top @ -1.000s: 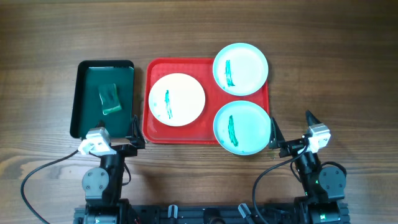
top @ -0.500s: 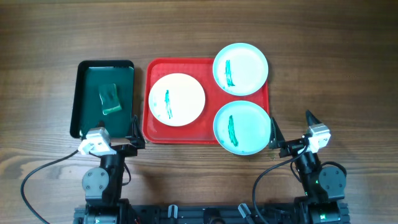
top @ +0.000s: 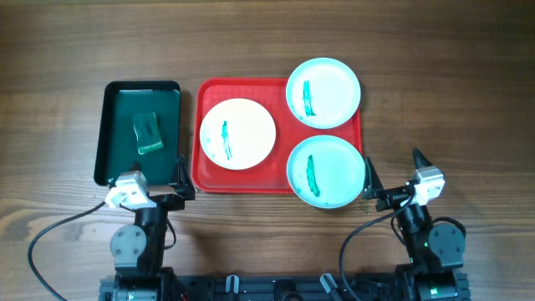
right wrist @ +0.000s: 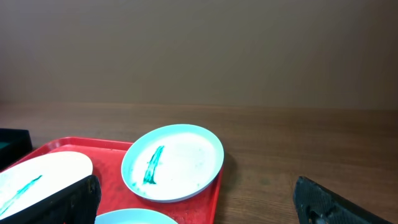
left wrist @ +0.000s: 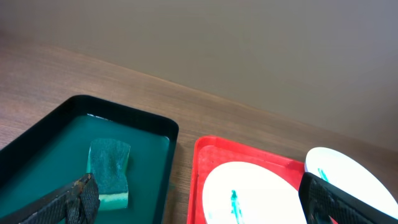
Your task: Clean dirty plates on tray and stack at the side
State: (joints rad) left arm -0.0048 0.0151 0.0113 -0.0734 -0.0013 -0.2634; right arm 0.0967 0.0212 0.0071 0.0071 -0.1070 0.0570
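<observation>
Nothing has shifted since the earlier overhead frames: arms, plates and trays all sit as they did.

- Left gripper [left wrist: 198,186]: parked at the near table edge, jaws spread wide, empty.
- Right gripper [top: 391,171]: likewise parked, wide open, empty.
- Red tray [top: 280,171]: mid-table, carrying all three plates, each with a green smear. The white plate [top: 238,134] is on its left half. The far aqua plate [top: 323,92] overhangs the far right corner. The near aqua plate [top: 326,171] overhangs the near right edge, just beside the right gripper's inner finger.
- Dark green tray [top: 113,159]: just left of the red one, holding a green sponge [top: 149,132].

Key relation: the sponge lies straight ahead of the left gripper, slightly toward the far end of its tray. Its long axis runs roughly away from the robot, so its narrow width faces the open jaws. The left arm is clearly nearer to it; the right arm is nearer to both aqua plates.

Judgement: no cleaning done yet, and fetching the sponge looks like the left arm's job.
</observation>
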